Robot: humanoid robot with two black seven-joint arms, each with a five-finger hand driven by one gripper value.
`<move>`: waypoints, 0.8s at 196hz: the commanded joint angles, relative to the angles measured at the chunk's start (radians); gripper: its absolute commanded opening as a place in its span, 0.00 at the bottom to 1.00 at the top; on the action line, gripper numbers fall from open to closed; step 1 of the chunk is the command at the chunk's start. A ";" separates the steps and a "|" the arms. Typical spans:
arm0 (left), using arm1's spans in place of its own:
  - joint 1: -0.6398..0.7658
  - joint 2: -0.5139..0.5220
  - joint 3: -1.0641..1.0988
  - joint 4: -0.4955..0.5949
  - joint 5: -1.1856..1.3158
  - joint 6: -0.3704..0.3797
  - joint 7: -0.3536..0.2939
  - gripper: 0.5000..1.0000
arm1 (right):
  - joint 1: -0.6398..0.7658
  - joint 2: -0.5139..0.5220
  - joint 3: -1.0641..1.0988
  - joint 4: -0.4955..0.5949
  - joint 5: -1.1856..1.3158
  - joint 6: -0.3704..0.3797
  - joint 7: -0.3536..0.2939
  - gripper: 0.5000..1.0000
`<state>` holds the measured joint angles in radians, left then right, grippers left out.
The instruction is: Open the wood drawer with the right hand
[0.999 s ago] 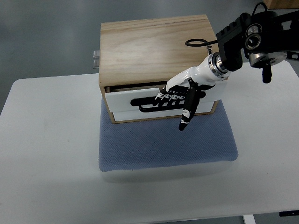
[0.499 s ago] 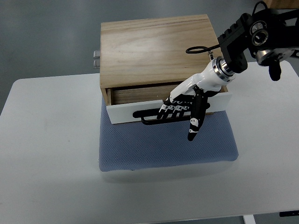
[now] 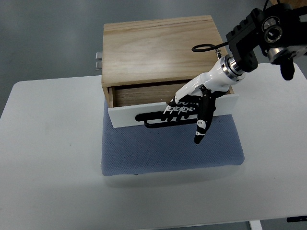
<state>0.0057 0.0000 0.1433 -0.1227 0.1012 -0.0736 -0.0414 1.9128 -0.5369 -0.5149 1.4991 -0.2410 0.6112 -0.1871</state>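
Observation:
A light wood box [image 3: 158, 50] stands at the back of the white table [image 3: 48, 158], its front resting on a blue-grey mat [image 3: 168, 151]. Its drawer [image 3: 129, 113], with a white front, is pulled out a short way, and a strip of the wooden inside [image 3: 141, 95] shows. A black handle [image 3: 156, 120] runs across the drawer front. My right hand [image 3: 184, 109] comes in from the upper right, its fingers curled over the handle and the thumb pointing down over the mat. The left arm is out of view.
Small metal hinges [image 3: 99, 60] stick out at the box's back left. A black cable loop [image 3: 204, 47] hangs above the box's right side. The table's near edge runs along the bottom of the picture.
My right hand has pulled toward me with the handle, and the drawer has slid out from nearly closed to partly open. In the last half second it moved only a little.

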 commanded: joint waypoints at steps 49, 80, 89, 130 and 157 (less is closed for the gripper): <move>0.000 0.000 -0.001 0.000 0.000 0.000 0.000 1.00 | 0.017 -0.014 -0.013 0.044 0.000 0.000 0.000 0.89; 0.000 0.000 0.001 0.000 0.000 0.000 0.000 1.00 | 0.026 -0.032 -0.014 0.066 0.000 0.000 0.000 0.89; 0.000 0.000 0.001 0.000 0.000 0.000 0.000 1.00 | 0.034 -0.040 -0.014 0.072 0.002 0.000 0.000 0.89; 0.000 0.000 -0.001 0.000 0.000 0.000 0.000 1.00 | 0.074 -0.066 -0.013 0.084 0.005 0.000 0.002 0.89; -0.001 0.000 -0.001 0.000 0.000 0.000 0.000 1.00 | 0.106 -0.086 -0.013 0.086 0.022 0.000 0.002 0.89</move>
<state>0.0058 0.0000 0.1432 -0.1227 0.1012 -0.0736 -0.0414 1.9972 -0.6091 -0.5292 1.5839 -0.2326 0.6110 -0.1856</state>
